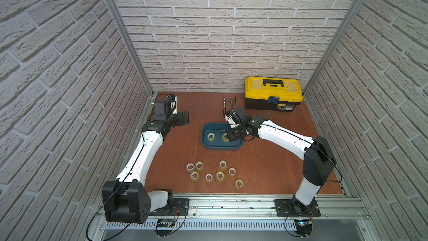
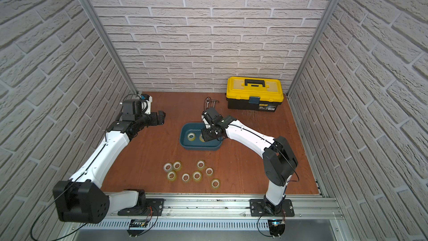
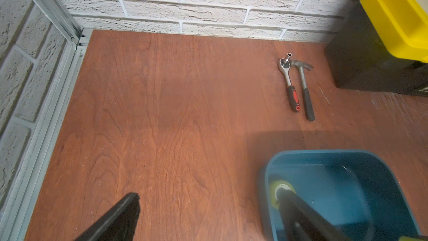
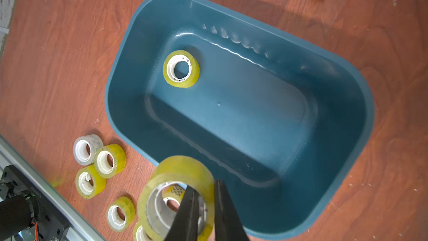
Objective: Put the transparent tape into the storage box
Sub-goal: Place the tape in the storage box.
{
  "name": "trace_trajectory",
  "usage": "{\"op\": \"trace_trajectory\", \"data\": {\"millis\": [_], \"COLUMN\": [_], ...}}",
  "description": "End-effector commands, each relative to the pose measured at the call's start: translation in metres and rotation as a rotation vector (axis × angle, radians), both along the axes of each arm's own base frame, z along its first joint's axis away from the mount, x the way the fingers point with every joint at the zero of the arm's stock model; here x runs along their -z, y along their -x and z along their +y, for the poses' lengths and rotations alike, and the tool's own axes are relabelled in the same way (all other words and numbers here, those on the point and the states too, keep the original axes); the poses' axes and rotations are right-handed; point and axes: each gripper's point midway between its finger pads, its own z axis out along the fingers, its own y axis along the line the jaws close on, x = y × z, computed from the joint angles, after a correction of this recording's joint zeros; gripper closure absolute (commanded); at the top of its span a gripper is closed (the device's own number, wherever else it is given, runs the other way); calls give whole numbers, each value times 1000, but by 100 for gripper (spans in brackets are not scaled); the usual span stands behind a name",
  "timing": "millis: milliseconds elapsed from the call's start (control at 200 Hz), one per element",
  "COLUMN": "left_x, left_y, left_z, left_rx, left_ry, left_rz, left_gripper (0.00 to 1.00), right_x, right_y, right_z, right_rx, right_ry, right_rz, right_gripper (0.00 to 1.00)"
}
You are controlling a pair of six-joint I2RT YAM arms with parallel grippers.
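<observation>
**Right hand grips tape roll over storage box**

The right hand (image 4: 203,183) is clenched on a transparent tape roll (image 4: 162,181), one finger (image 4: 188,207) through the white core and the other outside the yellowish wall. It holds the roll over the teal storage box (image 4: 278,112). In both top views the roll (image 1: 225,137) (image 2: 202,137) shows inside the box's outline, half hidden under the hand.

A second roll (image 4: 181,68) lies flat on the box floor, near one end wall.

Eight loose rolls (image 1: 220,175) lie in a scatter on the wooden bench (image 1: 266,163), between the box and the front rail; one of them (image 1: 190,167) is paler than the rest.

The left hand (image 3: 208,193) hangs released and empty above the bench, to the left of the box, its fingers spread wide.

A yellow-lidded toolbox (image 1: 273,91) stands at the back wall, with a ratchet (image 3: 289,84) and a hammer (image 3: 304,89) lying side by side nearby.
</observation>
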Motion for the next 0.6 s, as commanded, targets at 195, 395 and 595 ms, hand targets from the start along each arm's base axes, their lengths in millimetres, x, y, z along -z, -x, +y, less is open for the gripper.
{"op": "trace_trajectory", "data": {"millis": [195, 395, 595], "left_x": [-7, -11, -11], "left_y": [1, 1, 2], "left_z": [-9, -10, -11], "left_rx": [28, 28, 33], "left_ry": [-49, -45, -36], "left_rz": [-24, -37, -35], "left_gripper": [2, 2, 2], "right_x": [9, 25, 37], "right_y": [-13, -17, -37], "right_z": [8, 6, 9], "right_rx": [-13, 4, 45], "right_ry": [12, 53, 92], "right_rz": [-12, 5, -5], "right_gripper": [97, 98, 97]}}
